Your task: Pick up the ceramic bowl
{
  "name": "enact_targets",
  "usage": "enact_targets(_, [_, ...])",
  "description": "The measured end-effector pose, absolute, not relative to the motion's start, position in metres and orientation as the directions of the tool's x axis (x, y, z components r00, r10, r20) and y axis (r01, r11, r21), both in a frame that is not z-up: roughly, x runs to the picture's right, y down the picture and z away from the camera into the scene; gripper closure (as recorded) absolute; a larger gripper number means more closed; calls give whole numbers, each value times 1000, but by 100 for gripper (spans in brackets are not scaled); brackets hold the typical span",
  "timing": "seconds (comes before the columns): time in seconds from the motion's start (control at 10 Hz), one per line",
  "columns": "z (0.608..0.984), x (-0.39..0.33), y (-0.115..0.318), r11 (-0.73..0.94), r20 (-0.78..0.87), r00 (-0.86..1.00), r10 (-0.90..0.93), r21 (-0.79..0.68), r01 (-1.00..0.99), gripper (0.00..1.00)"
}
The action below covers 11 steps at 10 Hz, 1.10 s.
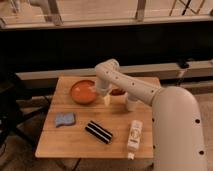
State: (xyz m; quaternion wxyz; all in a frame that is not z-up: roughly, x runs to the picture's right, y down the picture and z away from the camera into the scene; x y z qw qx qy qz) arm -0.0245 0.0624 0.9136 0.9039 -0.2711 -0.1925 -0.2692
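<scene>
The small wooden table (75,142) stands against a dark wall with a pale ledge (45,76) running just behind its far edge. The orange bowl (83,92) sits in the back left part of the top, near that far edge but clear of it, with bare wood showing on its left side and in front. The white arm (131,86) reaches in from the right, bends above the back of the table and drops down. The gripper (106,99) hangs low just beside the bowl's right rim. Its jaws stand wide and hold nothing, and whether a finger touches the rim I cannot tell. Right of the gripper a small dark red thing (118,92) lies near the back, and a clear cup (131,104) stands just in front of it under the arm, so that side is crowded. Nearer the front, a blue cloth (65,119) lies toward the left edge, a black striped block (99,132) lies slantwise in the middle, and a white bottle (134,136) lies on its side with one end close to the front edge. These three are well apart from the bowl. The robot's bulky white body (181,132) hides the table's right edge.
</scene>
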Motion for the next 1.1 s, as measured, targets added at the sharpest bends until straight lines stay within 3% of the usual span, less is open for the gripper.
enact_targets(1.1, [938, -25, 70, 685, 532, 761, -372, -396, 612, 20])
